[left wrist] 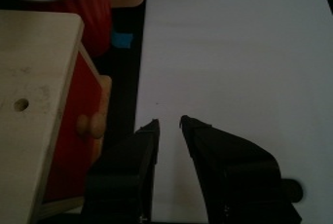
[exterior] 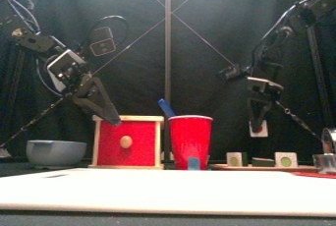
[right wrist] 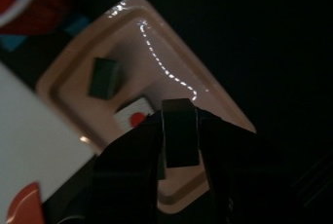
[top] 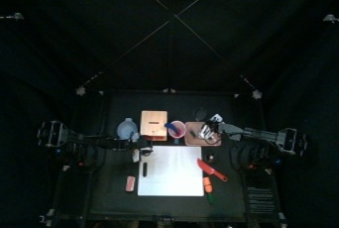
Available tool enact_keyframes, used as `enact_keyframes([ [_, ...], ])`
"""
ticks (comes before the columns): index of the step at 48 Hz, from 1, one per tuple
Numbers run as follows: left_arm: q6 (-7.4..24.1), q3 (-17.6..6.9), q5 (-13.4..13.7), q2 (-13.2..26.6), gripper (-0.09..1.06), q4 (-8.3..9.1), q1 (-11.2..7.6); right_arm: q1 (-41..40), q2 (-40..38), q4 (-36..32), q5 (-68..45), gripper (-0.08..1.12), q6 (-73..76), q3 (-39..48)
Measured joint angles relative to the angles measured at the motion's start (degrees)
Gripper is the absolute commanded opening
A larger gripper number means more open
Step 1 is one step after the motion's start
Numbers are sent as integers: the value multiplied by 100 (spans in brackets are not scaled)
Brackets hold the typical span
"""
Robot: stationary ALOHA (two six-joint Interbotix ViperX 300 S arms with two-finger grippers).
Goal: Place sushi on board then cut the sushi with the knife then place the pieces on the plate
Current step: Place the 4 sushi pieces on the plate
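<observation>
Currently mid-pick, by the look of it. Right end effector [right wrist: 181, 106]: clamped, apparently, on a dark green sushi block [right wrist: 180, 142], above the pink tray [right wrist: 78, 87] near the worktop's back edge, right of centre. Three more blocks lying on the tray. Left end effector [left wrist: 169, 124]: a narrow gap apart, empty, over the white board [top: 172, 172] at front centre, beside the wooden box [left wrist: 39, 92].

Risks, as judged:
- block slipping from a shallow pinch on the way to the board
- wrist clipping the red cup [exterior: 192, 140] and its blue knife [exterior: 165, 107] just beside the tray
- landing on the red toy [top: 209, 170] at the board's right edge
- crowding the left arm

Readable writing or brand marks: none found.
</observation>
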Motion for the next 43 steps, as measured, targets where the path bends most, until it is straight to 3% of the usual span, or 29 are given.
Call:
enact_keyframes([
  [11, 0, -9, 0, 0, 68, 9, 53, -105, 492, -18, -510, 81, 9, 202],
  [19, 0, -18, 9, 0, 68, 44, 53, -105, 413, -62, -466, 83, 0, 176],
  [29, 0, -35, 0, -202, 68, 123, 62, 492, -694, -185, -35, 83, 26, -70],
  [43, 0, 18, 9, -413, 68, 123, 79, 1661, -1169, -905, -492, 83, 88, -18],
])
